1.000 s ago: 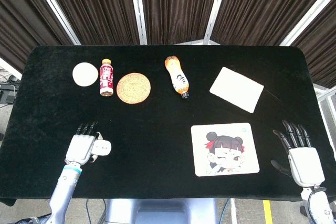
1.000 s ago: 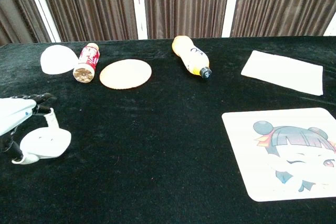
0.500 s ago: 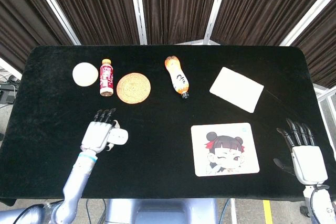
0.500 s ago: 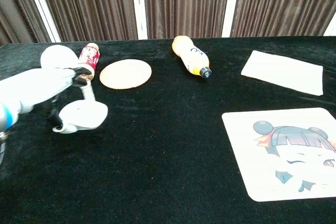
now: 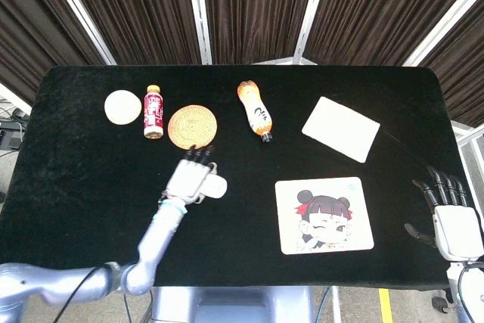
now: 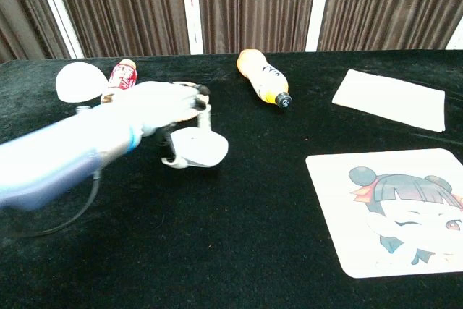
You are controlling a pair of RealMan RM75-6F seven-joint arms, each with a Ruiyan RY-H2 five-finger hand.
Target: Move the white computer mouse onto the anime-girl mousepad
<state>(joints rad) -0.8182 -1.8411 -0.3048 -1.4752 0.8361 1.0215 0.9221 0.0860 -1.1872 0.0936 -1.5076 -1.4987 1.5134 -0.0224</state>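
Backdrop: dark brown pleated curtains with white uprights behind a counter (image 5: 76, 149) draped in black cloth.
Left hand: the left hand (image 5: 190, 179) reaches in over the middle-left of the counter, fingers closed around the white computer mouse (image 6: 197, 147), which it holds from above and from its left side.
White computer mouse: in the left hand's grasp, just in front of the woven round coaster (image 5: 193, 126) and well apart from the mousepad; whether it touches the cloth cannot be told.
Anime-girl mousepad: the anime-girl mousepad (image 5: 324, 215) lies flat toward the front right of the counter.
Right hand: the right hand (image 5: 454, 221) hangs off the counter's right front edge, fingers spread apart, holding nothing.
Back row: a white round disc (image 5: 122, 107), a red-labelled bottle (image 5: 153, 111) lying on its side, the coaster, an orange bottle (image 5: 255, 108) on its side with its dark cap toward the front, and a white rectangular pad (image 5: 341, 128).
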